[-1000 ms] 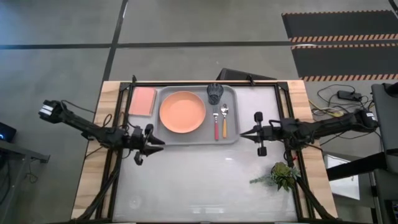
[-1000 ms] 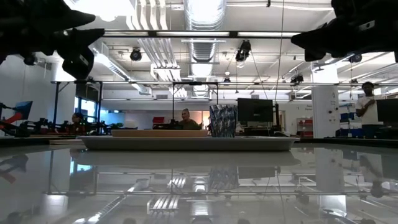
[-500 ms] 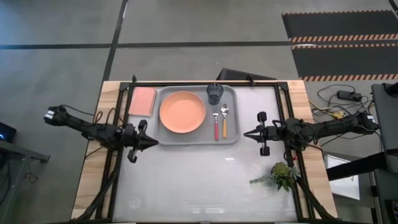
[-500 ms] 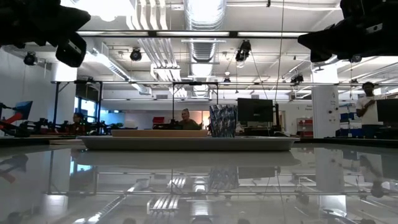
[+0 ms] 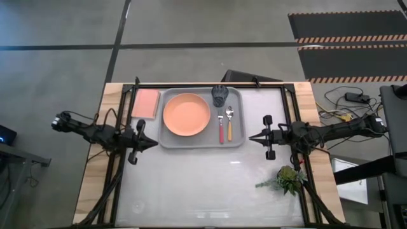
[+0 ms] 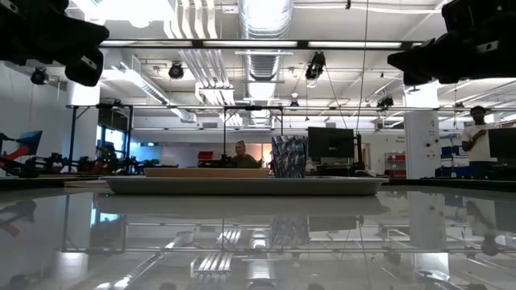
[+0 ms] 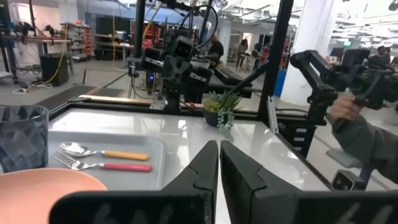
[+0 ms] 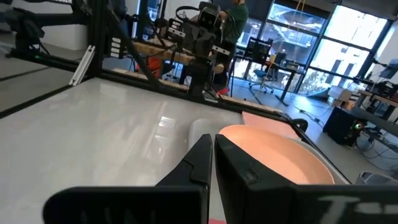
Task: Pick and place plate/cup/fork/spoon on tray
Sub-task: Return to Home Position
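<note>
Source: ceiling lamps, blown out to white in the low view.
Table: bright and evenly lit from above; shadows under both arms are faint and soft.
Low view: the table acts as a mirror, repeating the lamps and the tray; the 2 arms read as black silhouettes against the ceiling.
Left wrist view: pale glare patch on the table.
Right wrist view: daylight through windows; white streak of glare on the table; soft sheen on the plate.
</note>
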Motion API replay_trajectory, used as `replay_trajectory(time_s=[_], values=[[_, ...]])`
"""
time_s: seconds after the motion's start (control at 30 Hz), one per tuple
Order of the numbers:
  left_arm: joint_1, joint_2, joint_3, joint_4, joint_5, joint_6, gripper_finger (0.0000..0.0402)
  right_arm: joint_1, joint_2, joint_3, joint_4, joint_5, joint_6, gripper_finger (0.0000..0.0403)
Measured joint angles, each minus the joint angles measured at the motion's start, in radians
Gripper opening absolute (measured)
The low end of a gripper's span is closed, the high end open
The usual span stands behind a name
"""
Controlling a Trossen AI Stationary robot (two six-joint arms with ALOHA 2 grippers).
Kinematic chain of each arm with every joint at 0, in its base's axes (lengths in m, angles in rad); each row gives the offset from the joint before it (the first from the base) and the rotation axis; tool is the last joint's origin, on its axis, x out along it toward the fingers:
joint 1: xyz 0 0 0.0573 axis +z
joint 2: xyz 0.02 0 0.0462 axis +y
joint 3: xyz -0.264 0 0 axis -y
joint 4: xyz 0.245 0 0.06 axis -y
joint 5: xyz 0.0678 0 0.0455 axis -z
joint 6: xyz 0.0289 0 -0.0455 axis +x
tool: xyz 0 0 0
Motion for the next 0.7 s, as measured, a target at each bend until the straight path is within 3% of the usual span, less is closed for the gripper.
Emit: replay_trajectory(time_s=[0.7], values=[[0.000, -0.119, -0.102, 0.002, -0.014, 0.023, 0.0000, 0.000, -0.091, -0.051, -0.036, 0.000, -0.016, 0.0009]])
